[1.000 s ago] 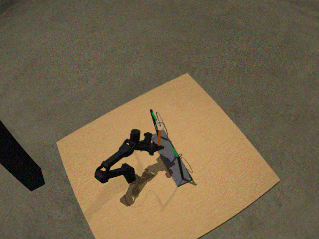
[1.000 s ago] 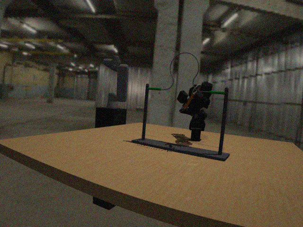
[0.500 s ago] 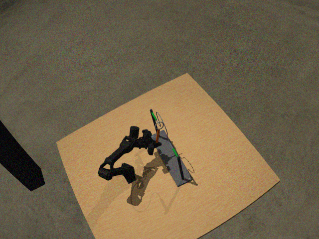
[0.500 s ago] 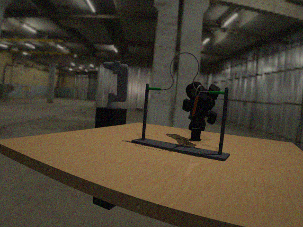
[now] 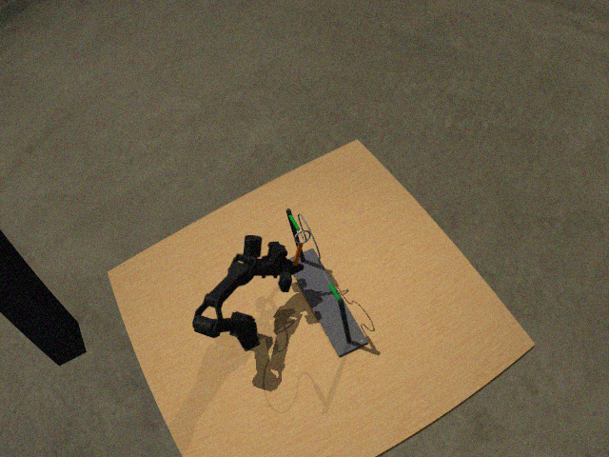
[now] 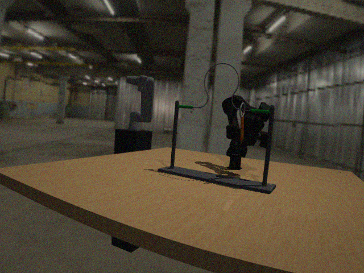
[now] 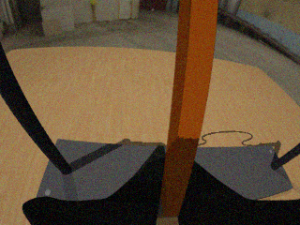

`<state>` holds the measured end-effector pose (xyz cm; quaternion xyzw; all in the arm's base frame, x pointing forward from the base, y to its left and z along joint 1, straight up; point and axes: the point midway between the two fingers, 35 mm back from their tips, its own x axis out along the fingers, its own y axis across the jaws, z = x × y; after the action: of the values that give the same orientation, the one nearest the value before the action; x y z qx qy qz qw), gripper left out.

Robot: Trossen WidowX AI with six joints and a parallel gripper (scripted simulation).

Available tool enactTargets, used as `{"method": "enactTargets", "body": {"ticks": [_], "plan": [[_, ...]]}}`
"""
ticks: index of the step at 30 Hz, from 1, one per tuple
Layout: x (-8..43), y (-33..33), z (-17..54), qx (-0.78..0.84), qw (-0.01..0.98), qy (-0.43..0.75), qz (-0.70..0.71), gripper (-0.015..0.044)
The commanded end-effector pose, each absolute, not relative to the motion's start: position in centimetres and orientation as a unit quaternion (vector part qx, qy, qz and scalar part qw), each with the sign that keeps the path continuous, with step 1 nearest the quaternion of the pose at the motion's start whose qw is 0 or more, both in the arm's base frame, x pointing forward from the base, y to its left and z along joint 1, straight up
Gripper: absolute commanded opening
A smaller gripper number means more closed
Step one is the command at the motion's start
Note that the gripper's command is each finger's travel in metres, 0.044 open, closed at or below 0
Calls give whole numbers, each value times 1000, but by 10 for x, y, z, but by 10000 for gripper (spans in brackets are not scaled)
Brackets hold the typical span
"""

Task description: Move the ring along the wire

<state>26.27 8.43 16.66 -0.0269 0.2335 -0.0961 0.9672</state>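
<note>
Wood-grain tabletop (image 6: 293, 223) carries your slate base. Your black gripper (image 7: 168, 213) grips the flat orange handle (image 6: 242, 129), its thin metal ring (image 6: 242, 109) around the wire just beside the green sleeve (image 6: 260, 111), toward the table's far corner. Slide it onto green, keeping off the grey wire (image 6: 222, 66), before releasing.

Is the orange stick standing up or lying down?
Standing up. The handle hangs straight down from the ring, and the gripper is shut on its bottom end.
</note>
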Motion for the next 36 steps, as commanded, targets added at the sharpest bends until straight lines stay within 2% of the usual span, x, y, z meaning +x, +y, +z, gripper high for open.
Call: {"method": "enactTargets", "body": {"ticks": [1, 36], "plan": [[264, 94, 167, -9, 968, 234, -93, -150], [267, 133, 167, 6, 968, 231, -96, -150]]}}
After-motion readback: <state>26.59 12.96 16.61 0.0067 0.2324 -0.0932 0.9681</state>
